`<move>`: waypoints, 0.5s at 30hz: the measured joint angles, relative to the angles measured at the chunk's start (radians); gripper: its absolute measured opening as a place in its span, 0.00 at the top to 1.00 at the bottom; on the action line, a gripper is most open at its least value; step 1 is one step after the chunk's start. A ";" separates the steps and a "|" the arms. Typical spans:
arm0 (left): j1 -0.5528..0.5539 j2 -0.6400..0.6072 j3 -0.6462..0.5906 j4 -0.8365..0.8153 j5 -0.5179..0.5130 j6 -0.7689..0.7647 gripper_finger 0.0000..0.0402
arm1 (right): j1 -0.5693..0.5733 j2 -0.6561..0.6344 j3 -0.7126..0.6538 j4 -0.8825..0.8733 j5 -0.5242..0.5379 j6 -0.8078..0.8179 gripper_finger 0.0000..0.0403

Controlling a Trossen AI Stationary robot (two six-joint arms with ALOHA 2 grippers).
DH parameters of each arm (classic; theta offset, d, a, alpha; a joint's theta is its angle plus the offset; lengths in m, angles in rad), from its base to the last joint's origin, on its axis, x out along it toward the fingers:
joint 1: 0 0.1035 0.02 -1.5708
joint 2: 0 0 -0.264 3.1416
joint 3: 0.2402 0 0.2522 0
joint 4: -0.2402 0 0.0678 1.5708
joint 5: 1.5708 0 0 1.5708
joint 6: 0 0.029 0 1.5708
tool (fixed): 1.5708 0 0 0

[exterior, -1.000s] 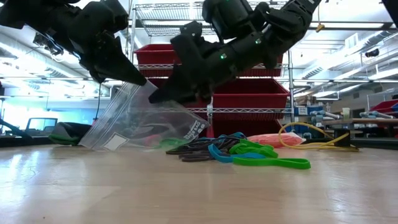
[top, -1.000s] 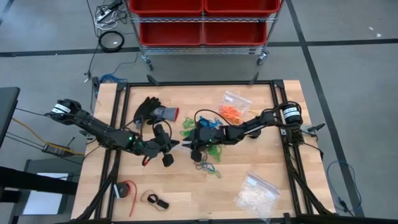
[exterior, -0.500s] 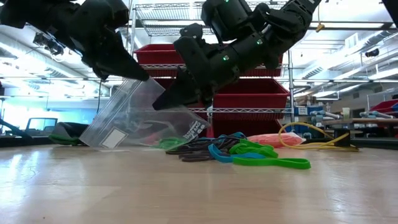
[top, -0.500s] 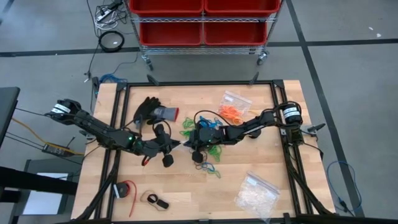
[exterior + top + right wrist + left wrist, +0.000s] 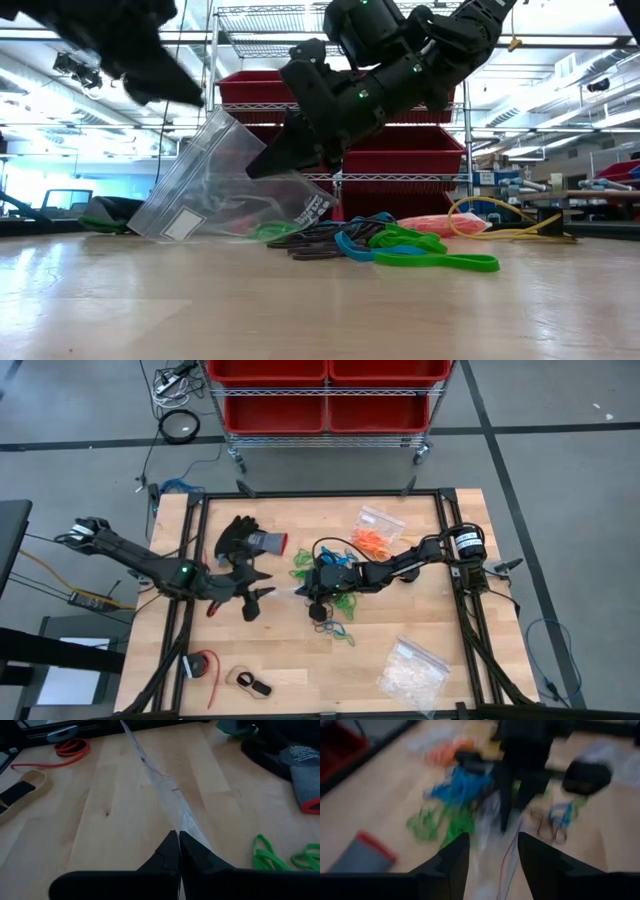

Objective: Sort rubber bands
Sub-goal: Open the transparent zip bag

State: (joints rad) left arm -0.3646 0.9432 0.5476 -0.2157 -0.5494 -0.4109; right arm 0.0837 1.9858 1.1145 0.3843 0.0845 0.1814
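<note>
The right gripper (image 5: 178,845) has its fingers pressed together on the edge of a clear plastic zip bag (image 5: 215,185), holding that edge up while the bag's lower end rests on the wooden table (image 5: 400,620). In the right wrist view the pinched film runs straight ahead from the fingertips as a thin upright sheet, so the bag's long axis continues the gripper's own line.

The rubber bands (image 5: 400,248), thin elastic loops in green, blue and black, lie in a loose heap on the table directly under and just behind the right gripper; further green loops (image 5: 272,855) lie just beside the bag. More orange loops (image 5: 372,540) lie farther off, toward the right arm's base.

The left gripper (image 5: 255,598) stands apart from the bag on its far side, fingers spread and empty. A dark work glove with a grey, red-edged cuff (image 5: 250,540) lies just beyond it.

Judgement: the right arm is nearer the heap but occupied; loading bands falls to the left gripper, which must reach past the bag.
</note>
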 joint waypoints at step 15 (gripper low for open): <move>-0.009 0.150 -0.062 0.099 0.074 -0.002 0.62 | -0.001 0.000 0.000 0.003 0.000 0.001 1.00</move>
State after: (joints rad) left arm -0.3733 1.0927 0.4861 -0.1167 -0.4749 -0.4124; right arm 0.0830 1.9854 1.1145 0.3870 0.0841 0.1822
